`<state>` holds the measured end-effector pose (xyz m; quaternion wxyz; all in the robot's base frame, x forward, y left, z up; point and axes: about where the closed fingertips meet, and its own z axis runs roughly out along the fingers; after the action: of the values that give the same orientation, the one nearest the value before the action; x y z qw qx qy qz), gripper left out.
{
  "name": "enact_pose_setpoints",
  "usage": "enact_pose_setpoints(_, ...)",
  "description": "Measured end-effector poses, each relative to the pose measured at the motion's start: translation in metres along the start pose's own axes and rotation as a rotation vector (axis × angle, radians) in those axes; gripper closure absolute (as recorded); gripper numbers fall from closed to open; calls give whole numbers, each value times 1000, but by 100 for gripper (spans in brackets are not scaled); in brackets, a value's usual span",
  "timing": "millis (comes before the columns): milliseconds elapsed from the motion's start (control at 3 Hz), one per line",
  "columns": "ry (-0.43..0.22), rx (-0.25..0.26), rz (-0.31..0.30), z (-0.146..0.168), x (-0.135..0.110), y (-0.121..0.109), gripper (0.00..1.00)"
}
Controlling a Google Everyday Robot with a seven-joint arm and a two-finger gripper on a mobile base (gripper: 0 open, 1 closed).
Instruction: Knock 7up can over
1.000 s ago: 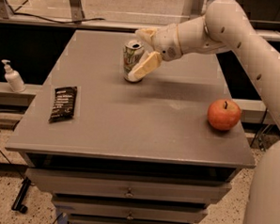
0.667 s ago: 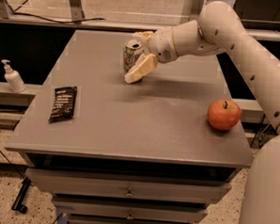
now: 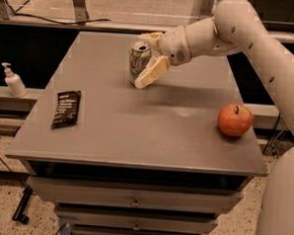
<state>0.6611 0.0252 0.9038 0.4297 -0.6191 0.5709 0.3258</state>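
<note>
The 7up can (image 3: 138, 60) stands upright on the far middle of the grey table (image 3: 137, 124), silver top up, green and white body. My gripper (image 3: 147, 57) reaches in from the right and sits around the can. One cream finger (image 3: 152, 72) lies against the can's front right side and the other (image 3: 152, 37) shows behind its top. The jaws are spread, with the can between them. The white arm (image 3: 250, 41) runs in from the upper right.
A red apple (image 3: 235, 120) sits near the table's right edge. A dark snack packet (image 3: 67, 108) lies at the left. A white pump bottle (image 3: 13, 81) stands on a ledge left of the table. Drawers (image 3: 132, 203) are below the tabletop.
The gripper and can have stayed in about the same place across the frames. The can stays upright.
</note>
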Motion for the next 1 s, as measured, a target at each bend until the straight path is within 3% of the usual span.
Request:
enact_pose_setpoints(667,-16,-245,-42,-24,-20,61,0)
enact_pose_setpoints(1000,-19,-295,-32,-37,-24,85,0)
